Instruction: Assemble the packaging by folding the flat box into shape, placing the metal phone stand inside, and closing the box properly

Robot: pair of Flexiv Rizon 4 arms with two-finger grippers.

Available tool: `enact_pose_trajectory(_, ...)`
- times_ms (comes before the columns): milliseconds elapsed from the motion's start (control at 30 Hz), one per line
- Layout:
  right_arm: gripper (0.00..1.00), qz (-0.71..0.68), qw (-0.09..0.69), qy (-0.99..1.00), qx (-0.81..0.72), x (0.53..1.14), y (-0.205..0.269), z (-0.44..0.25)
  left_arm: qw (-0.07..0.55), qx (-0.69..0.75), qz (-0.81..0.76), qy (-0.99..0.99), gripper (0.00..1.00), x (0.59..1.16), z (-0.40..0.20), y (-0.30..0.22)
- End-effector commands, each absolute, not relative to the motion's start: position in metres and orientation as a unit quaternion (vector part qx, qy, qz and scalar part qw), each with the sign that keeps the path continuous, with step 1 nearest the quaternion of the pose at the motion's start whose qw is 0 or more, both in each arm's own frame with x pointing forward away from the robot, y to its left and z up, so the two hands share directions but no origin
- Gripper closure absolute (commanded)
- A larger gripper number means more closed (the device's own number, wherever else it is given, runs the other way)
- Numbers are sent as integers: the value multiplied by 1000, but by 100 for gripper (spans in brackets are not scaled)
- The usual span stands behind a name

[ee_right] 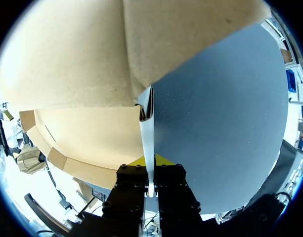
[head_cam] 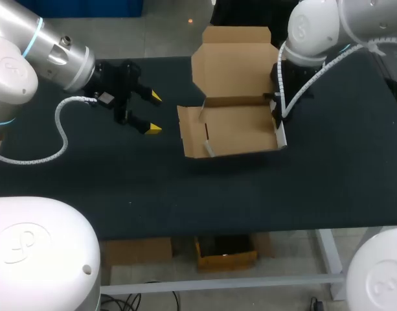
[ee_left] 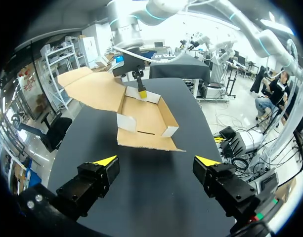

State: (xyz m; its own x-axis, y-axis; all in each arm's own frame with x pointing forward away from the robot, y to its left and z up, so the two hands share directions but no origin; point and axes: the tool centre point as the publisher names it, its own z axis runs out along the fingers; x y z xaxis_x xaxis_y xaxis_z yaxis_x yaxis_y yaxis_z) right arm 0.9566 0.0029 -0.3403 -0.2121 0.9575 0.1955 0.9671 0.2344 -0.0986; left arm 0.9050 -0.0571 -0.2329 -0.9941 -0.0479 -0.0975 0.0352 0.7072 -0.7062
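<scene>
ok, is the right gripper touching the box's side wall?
Touching. The right wrist view shows the right gripper shut on the box's side wall, both yellow tips pressed against it from either side.

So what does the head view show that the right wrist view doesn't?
Only the head view shows the whole box, lid up, and the left pincer open beside it, not touching. Only the right wrist view shows up close the right pincer clamped on the box's side wall. Both show cardboard and the dark table.
</scene>
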Motion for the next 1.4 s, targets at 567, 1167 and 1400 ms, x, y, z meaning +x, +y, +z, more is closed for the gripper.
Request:
enact_pose_trajectory(567,100,99,152,-754,-631,939,24,-354,57,-20,-376,925,0,902,-235,-56)
enact_pose_trajectory(1167,100,129,179,-713,-666,910,11,-372,64,-8,-326,943,0,902,-252,-53)
enact_pose_trajectory(1400,100,143,185,-705,-669,904,14,-378,63,-9,-316,947,0,903,-257,-51)
